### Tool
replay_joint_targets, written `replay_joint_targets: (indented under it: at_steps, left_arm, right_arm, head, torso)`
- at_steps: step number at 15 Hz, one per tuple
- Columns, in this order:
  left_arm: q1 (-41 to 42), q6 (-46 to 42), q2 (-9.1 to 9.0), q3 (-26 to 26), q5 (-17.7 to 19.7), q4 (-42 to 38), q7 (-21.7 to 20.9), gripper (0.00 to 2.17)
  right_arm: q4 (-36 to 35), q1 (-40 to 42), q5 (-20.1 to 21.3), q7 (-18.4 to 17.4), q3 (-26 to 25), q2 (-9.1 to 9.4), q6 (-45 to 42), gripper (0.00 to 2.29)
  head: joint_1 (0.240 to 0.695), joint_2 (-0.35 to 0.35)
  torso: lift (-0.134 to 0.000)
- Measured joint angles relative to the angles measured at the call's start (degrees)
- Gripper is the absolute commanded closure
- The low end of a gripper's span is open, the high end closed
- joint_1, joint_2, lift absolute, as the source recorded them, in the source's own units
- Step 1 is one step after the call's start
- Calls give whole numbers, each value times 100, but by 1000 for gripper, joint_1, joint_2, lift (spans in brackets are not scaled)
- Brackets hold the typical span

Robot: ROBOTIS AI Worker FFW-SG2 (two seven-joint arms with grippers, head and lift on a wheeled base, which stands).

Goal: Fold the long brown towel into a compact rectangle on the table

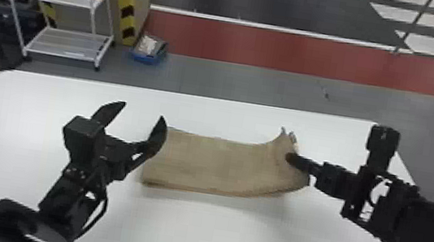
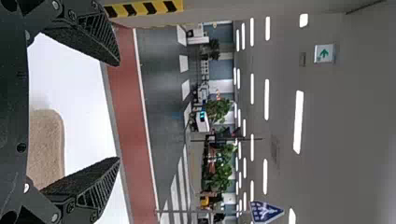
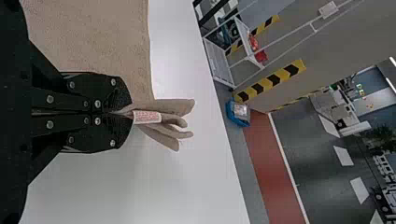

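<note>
Fingers spread wide on my left gripper (image 1: 143,110), nothing held; it's by the left end of the towel (image 1: 217,166). Right gripper (image 3: 127,113) is closed tight on the right end, pinching several layers, with loose corners and a white label (image 3: 147,117) poking out past the tips. Towel lies crosswise mid-table as a band, right end lifted, the rest looking flat on the white table (image 1: 195,232). Looks partly folded; I'd call the next step a crosswise fold, right end over toward left. To do it well: keep the pinch on every layer, raise just enough to clear, carry low and level, line up the long edges, lay down before letting go. Left fingers could steady the far end if it drags. Risk: bunched corners leave a skewed edge. Beyond the table: blue bin (image 1: 148,57), white rack (image 1: 64,54), both irrelevant.
</note>
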Motion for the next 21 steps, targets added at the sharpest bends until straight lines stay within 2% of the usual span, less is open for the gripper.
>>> replay_joint_targets:
  at_steps: [1,2,3,4,6,9,11,13,15,18,21]
  left_arm:
    - [-8,69,0,-32,64,31,-170,751]
    - [-11,94,1,-41,200,61,-395,1271]
    - [-20,145,6,-33,434,105,-640,1882]
    - [-52,246,7,-20,614,154,-733,2145]
    - [-236,644,-20,-21,849,353,-767,2142]
    - [-531,1243,-36,-15,964,680,-923,2142]
    - [-732,1353,-37,-11,933,987,-1101,2142]
    - [-930,1369,-34,63,956,1383,-1474,2142]
    - [-1010,1374,-22,173,972,1552,-1777,2142]
    - [-1005,1411,1,225,971,1515,-1820,2142]
    - [-1000,1547,12,209,805,1461,-1886,2142]
  right_arm:
    - [-20,-1,-47,0,3,0,36,1234]
    - [-47,-4,-160,0,-3,0,63,1234]
    - [-119,-9,-347,0,-30,0,102,1234]
    - [-220,-12,-491,0,-54,-2,154,1234]
    - [-433,-61,-664,54,-60,-35,327,1234]
    - [-509,-187,-1020,72,-58,-179,485,1234]
    - [-517,-276,-1186,70,-61,-282,570,1234]
    - [-536,-368,-1322,70,-66,-345,684,1234]
    - [-539,-462,-1454,40,-119,-357,772,1234]
    - [-511,-788,-1535,-124,-63,-351,1104,1231]
    - [-470,-994,-1496,-159,43,-315,1226,1234]
  head:
    - [695,-83]
    - [695,-87]
    - [695,-91]
    - [695,-87]
    - [695,-79]
    - [695,-72]
    - [695,-71]
    - [695,-67]
    - [695,-61]
    - [695,-52]
    - [695,-42]
  torso:
    - [-119]
    - [-119]
    - [-119]
    - [-119]
    - [-119]
    - [-119]
    - [-119]
    - [-119]
    - [-119]
    - [-119]
    - [-119]
